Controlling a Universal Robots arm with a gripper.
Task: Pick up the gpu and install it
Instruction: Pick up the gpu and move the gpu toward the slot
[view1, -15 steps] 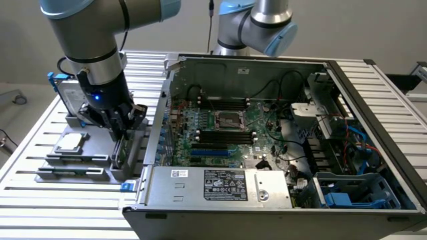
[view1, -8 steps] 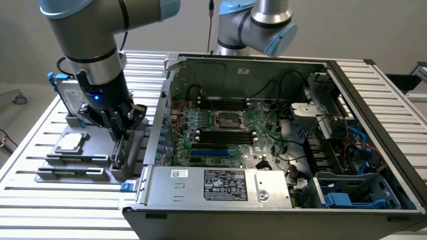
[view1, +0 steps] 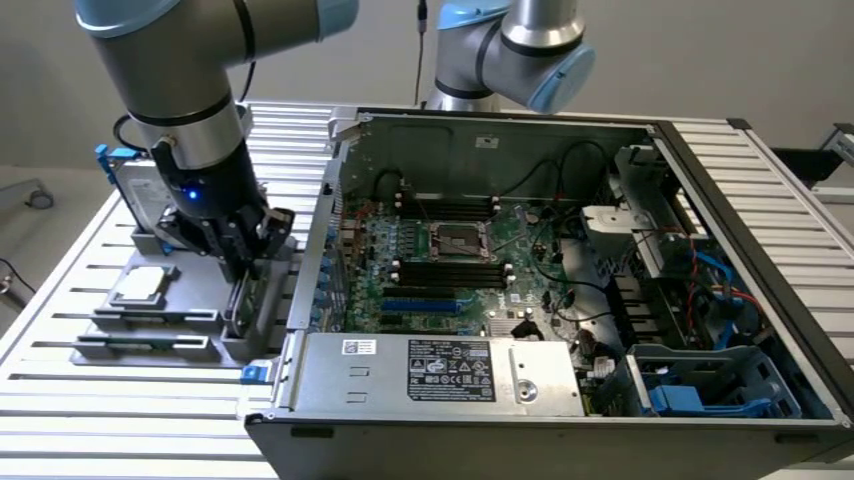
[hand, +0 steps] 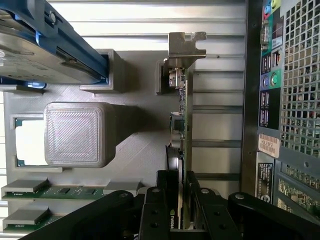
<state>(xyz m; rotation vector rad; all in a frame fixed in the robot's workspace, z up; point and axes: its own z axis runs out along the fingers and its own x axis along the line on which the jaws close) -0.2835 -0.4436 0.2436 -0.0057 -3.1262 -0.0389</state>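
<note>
The gpu (hand: 183, 120) stands on edge in a slot of the grey holder (hand: 135, 130), its silver end bracket (hand: 186, 46) at the far end. In the wrist view my gripper (hand: 181, 186) straddles the card, one black finger (hand: 162, 200) against the shroud side and the other against the green board side, shut on it. In the exterior view my gripper (view1: 248, 258) is low over the gpu (view1: 254, 305), at the exterior view's left of the open computer case (view1: 328, 200). The card still sits in the holder.
A hard drive in a blue frame (view1: 131, 188) and a square CPU chip (view1: 144, 286) share the grey holder, with memory sticks (hand: 35, 188) beside them. The motherboard (view1: 447, 260) with blue slots (view1: 416, 303) lies in the case. A second arm (view1: 518, 48) stands behind the case.
</note>
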